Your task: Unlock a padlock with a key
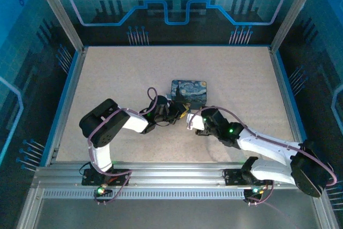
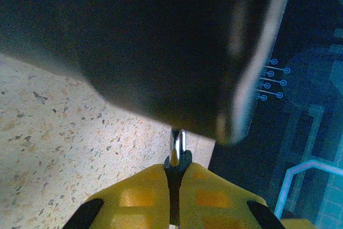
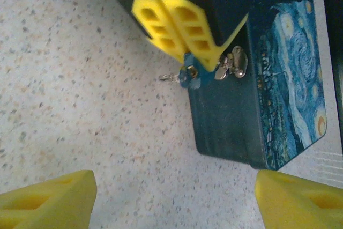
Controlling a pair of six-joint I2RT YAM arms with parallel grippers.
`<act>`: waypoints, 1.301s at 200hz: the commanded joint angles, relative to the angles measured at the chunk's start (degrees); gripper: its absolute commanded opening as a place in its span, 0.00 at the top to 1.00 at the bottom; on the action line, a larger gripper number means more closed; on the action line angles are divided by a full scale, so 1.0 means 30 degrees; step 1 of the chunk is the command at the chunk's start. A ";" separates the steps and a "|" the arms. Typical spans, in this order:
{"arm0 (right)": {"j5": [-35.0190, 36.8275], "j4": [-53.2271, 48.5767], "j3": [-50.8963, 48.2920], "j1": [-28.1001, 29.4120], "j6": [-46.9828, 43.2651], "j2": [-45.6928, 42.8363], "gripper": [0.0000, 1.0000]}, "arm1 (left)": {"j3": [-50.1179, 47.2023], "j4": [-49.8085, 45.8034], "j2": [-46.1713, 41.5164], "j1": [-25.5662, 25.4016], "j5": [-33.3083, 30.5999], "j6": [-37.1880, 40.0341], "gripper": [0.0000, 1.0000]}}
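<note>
From above, the table (image 1: 107, 79) is pale and speckled; a tin (image 1: 194, 90) lies flat near the middle of it; the lid has a blue and yellow swirly picture; the lid is shut, so what is inside cannot be seen; the left gripper (image 1: 181, 114) is at the near left corner of the tin; the right gripper (image 1: 191, 122) is just beside it, a bit nearer the bases; the padlock is too small to pick out here.

In the left wrist view, the left gripper (image 2: 178, 167) has its yellow fingers pressed together; a thin silver bit (image 2: 179, 140) is pinched between the tips and sticks up from them; it looks like the padlock's loop; the dark side of the tin (image 2: 161, 36) looms above it, all blurry; the table (image 2: 53, 132) is on the left.

In the right wrist view, the right gripper (image 3: 174, 181) has its fingers spread wide apart, one in each bottom corner; nothing is between them but the table (image 3: 80, 79); farther on is the tin (image 3: 230, 116), with its dark side wall facing the camera and its lid closed; a silver latch (image 3: 233, 65) sits on that wall; the padlock (image 3: 188, 77), small and blue, is just beside the latch, against the wall; the left gripper (image 3: 201, 60) is closed with its tips right on the padlock; a tiny silver piece (image 3: 169, 78) pokes out from the padlock's left side; it is too small to tell what it is.
</note>
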 commanded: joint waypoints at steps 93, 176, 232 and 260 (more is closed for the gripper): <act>-0.2188 0.4766 -0.0795 -0.0997 0.0237 0.1776 0.26 | 0.0440 0.0468 -0.0462 -0.0333 -0.0282 -0.0572 0.93; -0.1819 0.5421 -0.0283 -0.0384 0.0347 0.3546 0.48 | 0.0389 0.0604 -0.0289 -0.0338 -0.0325 -0.0728 0.93; -0.1360 0.6013 0.0297 0.0149 0.0459 0.4753 0.61 | 0.0407 0.0635 -0.0277 -0.0354 -0.0331 -0.0747 0.93; -0.0995 0.6617 0.0403 0.0328 0.0521 0.5094 0.65 | 0.0374 0.0669 -0.0263 -0.0350 -0.0284 -0.0766 0.93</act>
